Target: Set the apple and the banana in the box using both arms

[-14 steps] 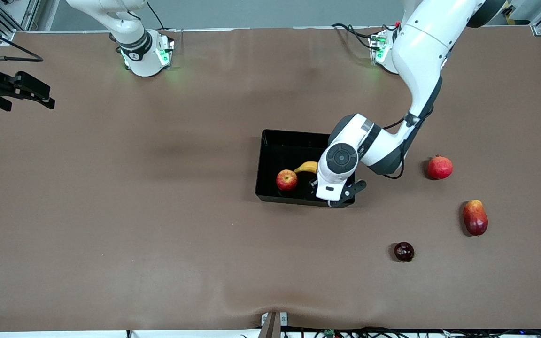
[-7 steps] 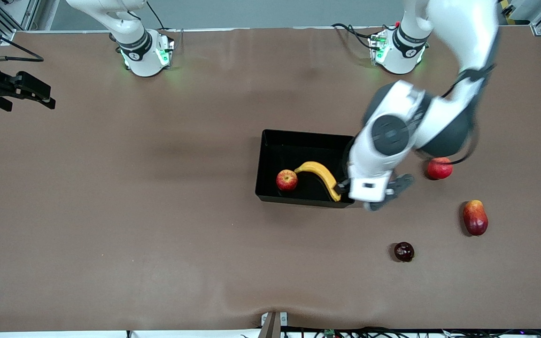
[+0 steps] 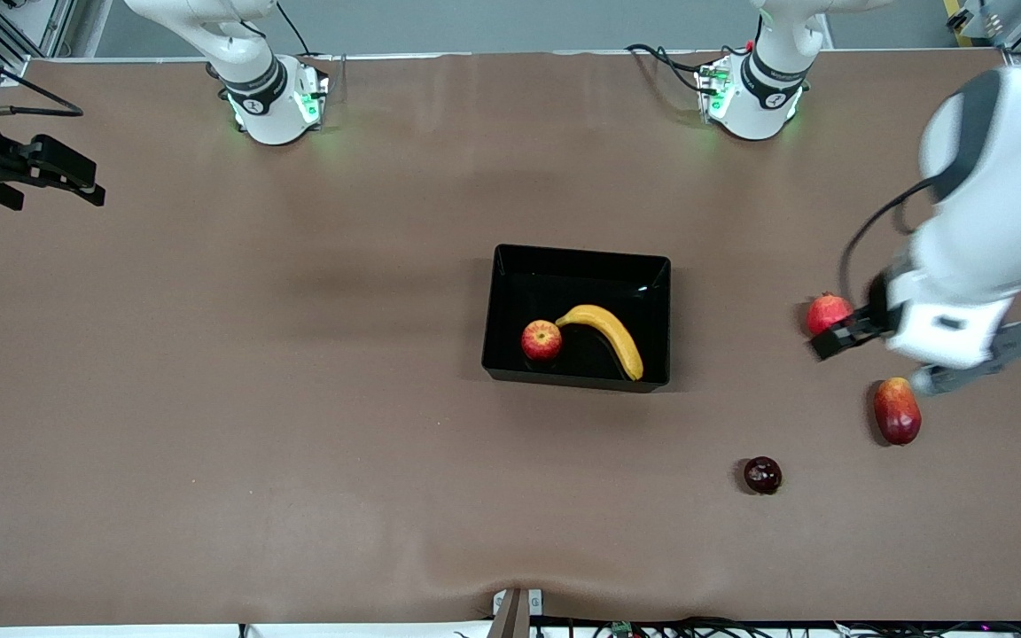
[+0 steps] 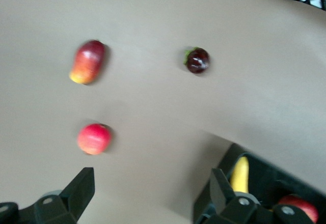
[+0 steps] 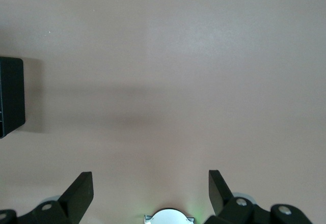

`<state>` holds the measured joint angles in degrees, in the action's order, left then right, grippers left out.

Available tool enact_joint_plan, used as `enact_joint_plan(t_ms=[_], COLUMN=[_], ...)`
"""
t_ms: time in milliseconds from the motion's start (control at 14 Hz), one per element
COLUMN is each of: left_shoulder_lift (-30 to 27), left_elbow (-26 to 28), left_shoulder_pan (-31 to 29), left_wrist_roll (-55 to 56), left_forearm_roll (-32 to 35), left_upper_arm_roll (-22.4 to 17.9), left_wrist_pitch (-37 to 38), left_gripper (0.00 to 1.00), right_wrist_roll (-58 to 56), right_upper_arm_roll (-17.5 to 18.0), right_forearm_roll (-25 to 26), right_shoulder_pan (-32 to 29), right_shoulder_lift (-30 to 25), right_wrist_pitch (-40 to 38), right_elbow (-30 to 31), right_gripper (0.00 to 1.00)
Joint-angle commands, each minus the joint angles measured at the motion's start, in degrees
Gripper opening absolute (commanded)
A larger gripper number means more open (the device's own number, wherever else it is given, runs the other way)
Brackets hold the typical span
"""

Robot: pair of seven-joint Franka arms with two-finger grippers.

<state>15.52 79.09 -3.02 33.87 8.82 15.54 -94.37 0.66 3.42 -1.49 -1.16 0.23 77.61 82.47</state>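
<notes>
The apple [image 3: 541, 340] and banana [image 3: 606, 334] are lying in the box [image 3: 578, 259]; three more fruits are left on the counter. The left end effector [image 3: 925, 358] is hovering wide, empty, over the counter [image 3: 298, 443] beside the box; the right end effector [image 3: 50, 173] is waiting wide.

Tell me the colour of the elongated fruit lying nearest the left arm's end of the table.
Dark red fading to yellow-orange at one end; the left wrist view shows it best.
</notes>
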Motion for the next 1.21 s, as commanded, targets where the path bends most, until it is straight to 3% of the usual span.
enact_joint_plan(t_ms=[0, 429, 571, 714, 1143], left_shoulder_lift=[-5.04, -10.76, -15.32, -18.23, -19.47], left_elbow=[1.41, 3.16, 7.89, 10.64, 11.61], left_shoulder_pan=[-2.07, -3.91, -2.96, 2.03, 4.52], left_wrist_roll=[-5.47, -14.07, -17.25, -19.27, -22.52], left_forearm_roll=[-0.21, -2.39, -6.6, -7.51, -7.33], left_upper_arm_roll=[0.55, -0.41, -4.97, -9.19, -9.83], left_wrist_pitch=[4.44, 10.44, 10.09, 10.17, 10.44], left_gripper=[1.0, 1.0, 1.0, 1.0, 1.0], right_wrist_roll=[-0.57, -0.49, -0.49, -0.49, -0.49], right_upper_arm_roll=[0.72, 0.72, 0.72, 0.72, 0.72], right_forearm_roll=[-0.01, -0.1, -0.1, -0.1, -0.1], right_shoulder_pan=[-0.77, -0.77, -0.77, -0.86, -0.86], right_shoulder_lift=[-0.41, -0.32, -0.15, -0.06, -0.06], right_wrist_pitch=[0.17, 0.88, 1.23, 1.23, 1.14], right_elbow=[0.23, 0.76, 0.76, 0.76, 1.03], right_gripper=[1.0, 1.0, 1.0, 1.0, 1.0])
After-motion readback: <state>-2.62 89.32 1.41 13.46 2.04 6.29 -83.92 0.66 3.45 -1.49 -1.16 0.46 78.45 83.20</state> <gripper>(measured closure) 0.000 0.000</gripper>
